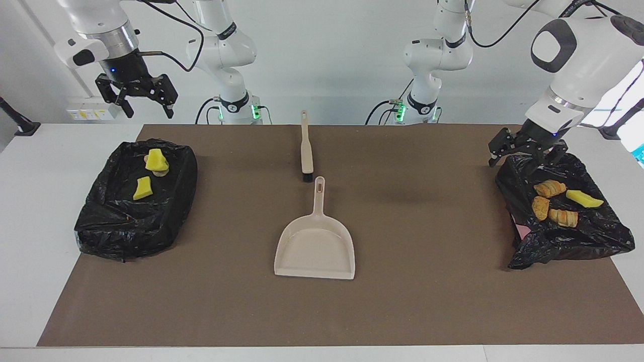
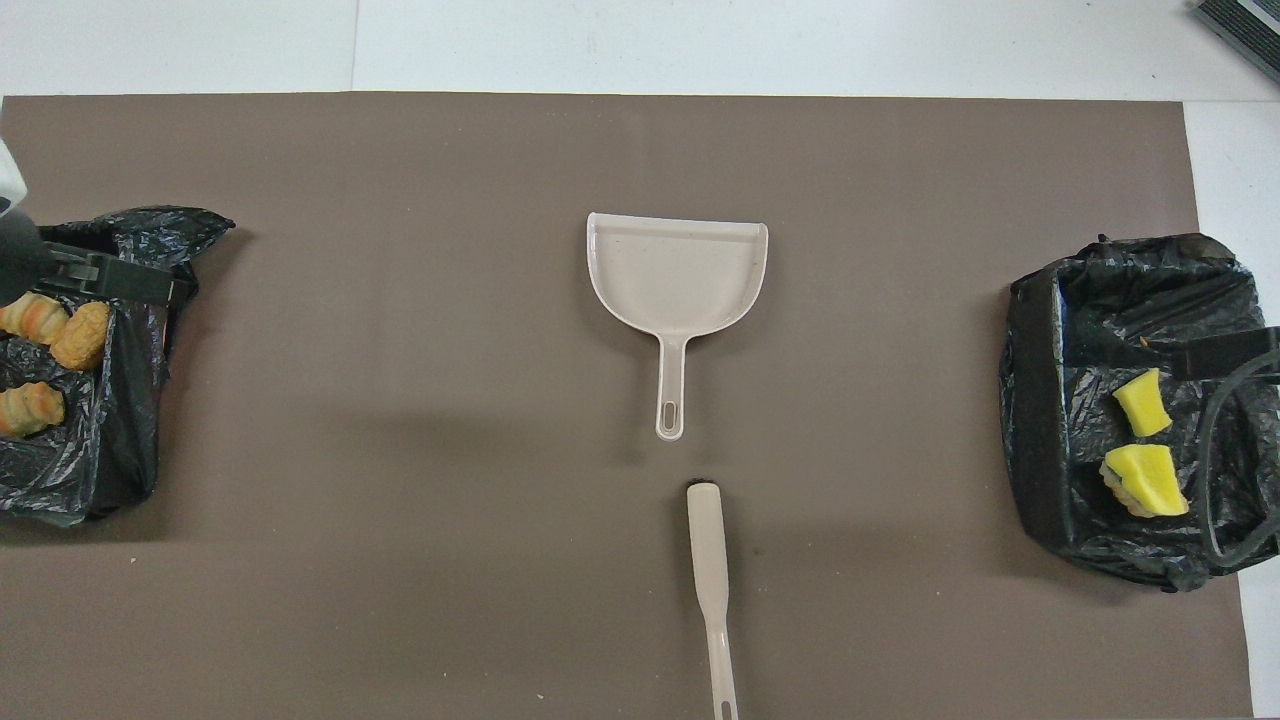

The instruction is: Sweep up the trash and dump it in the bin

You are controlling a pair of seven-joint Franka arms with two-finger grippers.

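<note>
With the trash seen lying in the two black-lined bins, at the left arm's (image 1: pixel 558 201) and right arm's (image 1: pixel 151 173) ends of the worktop away from the empty dustpan (image 1: pixel 315 246), the task is judged finished; the left gripper (image 1: pixel 526 151) and right gripper (image 1: pixel 137 98) are held spread and empty, so only parking is called for.

Two bins (image 1: pixel 136 216) – seven scraps (image 1: pixel 142 188)

A beige dustpan (image 1: pixel 315 246) and beige brush (image 1: pixel 305 146), black-bristled, lie mid-frame on a plain brown mat (image 1: pixel 402 301) over a white table (image 1: pixel 30 201). Glossy black bin bags sit at both frame edges: one (image 1: pixel 131 211) holds yellow sponges (image 1: pixel 142 187), the other (image 1: pixel 563 231) tan-orange striped pastries (image 1: pixel 549 188) and a yellow sponge (image 1: pixel 583 198).
</note>
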